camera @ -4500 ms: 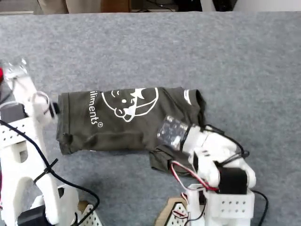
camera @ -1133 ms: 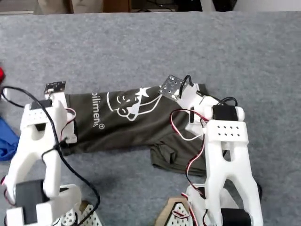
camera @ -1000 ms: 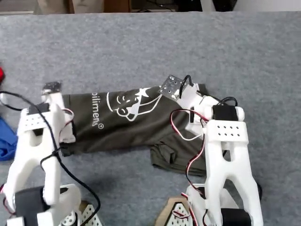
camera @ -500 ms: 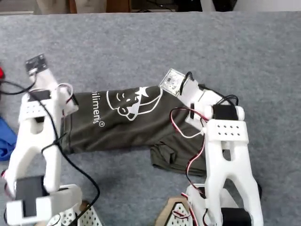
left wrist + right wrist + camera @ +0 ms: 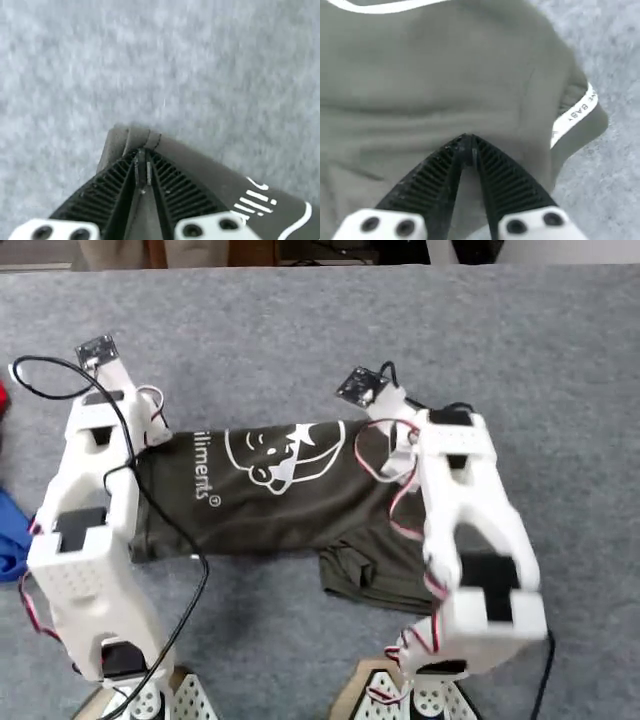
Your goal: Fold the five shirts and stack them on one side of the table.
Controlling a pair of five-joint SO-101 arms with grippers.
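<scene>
A dark olive shirt (image 5: 280,510) lay across the middle of the grey bench (image 5: 500,340), spread sideways, with its white print (image 5: 275,452) facing up in the upper half of the cloth. A loose flap of the same fabric stuck out below its lower edge, just right of the frame's centre.

The left arm (image 5: 90,520) ran up the left side of the high view and ended at the shirt's upper left corner. In the left wrist view the left jaws were pressed together, with the folded, stitched edge of the shirt (image 5: 210,170) pinched between their tips and the bare bench (image 5: 150,55) beyond.

The right arm (image 5: 460,510) ran up the right side of the high view and lay over the right end of the shirt, its tip near the upper right corner. In the right wrist view the right jaws were also closed, their tips empty over the shirt (image 5: 445,75) near the neck opening, where a strip of white tape (image 5: 572,117) showed inside the collar. A corner of the bench (image 5: 615,45) lay past that edge.

A blue cloth (image 5: 8,535) sat at the far left edge of the high view, apart from the shirt.
</scene>
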